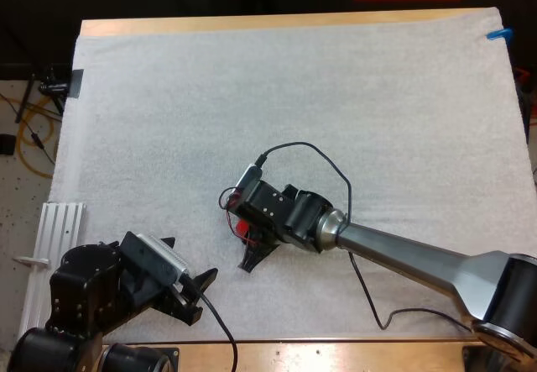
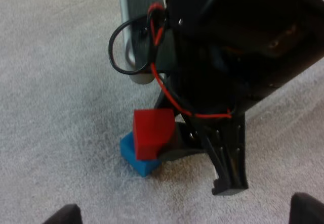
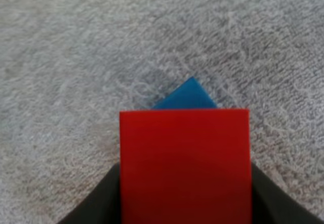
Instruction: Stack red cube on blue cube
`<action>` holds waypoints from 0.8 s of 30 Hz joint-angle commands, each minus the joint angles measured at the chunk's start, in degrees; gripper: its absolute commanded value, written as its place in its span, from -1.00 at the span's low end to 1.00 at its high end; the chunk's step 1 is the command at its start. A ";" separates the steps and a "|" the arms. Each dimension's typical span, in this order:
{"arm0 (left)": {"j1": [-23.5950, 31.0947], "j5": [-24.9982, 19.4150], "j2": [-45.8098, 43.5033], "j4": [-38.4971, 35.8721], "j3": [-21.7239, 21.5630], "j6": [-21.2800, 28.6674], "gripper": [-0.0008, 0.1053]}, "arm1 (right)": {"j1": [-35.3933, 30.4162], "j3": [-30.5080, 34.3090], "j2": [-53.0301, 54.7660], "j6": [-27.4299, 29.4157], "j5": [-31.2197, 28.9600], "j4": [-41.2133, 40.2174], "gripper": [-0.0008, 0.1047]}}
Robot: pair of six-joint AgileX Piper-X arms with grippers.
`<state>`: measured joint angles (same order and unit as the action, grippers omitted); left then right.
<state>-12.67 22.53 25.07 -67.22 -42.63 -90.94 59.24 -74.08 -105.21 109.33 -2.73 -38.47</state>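
right pincer (image 1: 246, 242) clamping red cube (image 2: 153, 132), tilted over blue cube (image 2: 134, 156), left pincer (image 1: 189, 258) apart

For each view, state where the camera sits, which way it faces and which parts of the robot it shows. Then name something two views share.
High view: behind both arms, looking forward and down over the white mat; shows left end effector and right end effector.
Left wrist view: on the left arm, facing the right end effector; own fingertips apart.
Right wrist view: on the right arm, facing the red cube between its fingers.
Shared: both wrist views show red cube and blue cube.
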 commanded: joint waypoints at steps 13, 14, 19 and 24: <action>-0.25 0.45 0.02 -0.21 -0.36 -0.05 0.46 | -0.03 -0.51 0.26 -0.02 -0.97 1.89 0.05; -0.25 0.45 0.02 -0.21 -0.36 -0.05 0.46 | -0.03 -0.51 0.26 -0.02 -0.97 2.50 0.10; -0.25 0.45 0.02 -0.21 -0.36 -0.05 0.46 | -0.03 -0.51 0.26 -0.02 -1.11 3.53 0.11; -0.25 0.45 0.02 -0.21 -0.36 -0.05 0.46 | 0.34 -0.56 1.44 -0.15 -1.20 1.65 0.11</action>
<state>-12.67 22.53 25.07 -67.22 -42.63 -90.94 59.49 -74.08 -105.19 109.33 -3.74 -36.17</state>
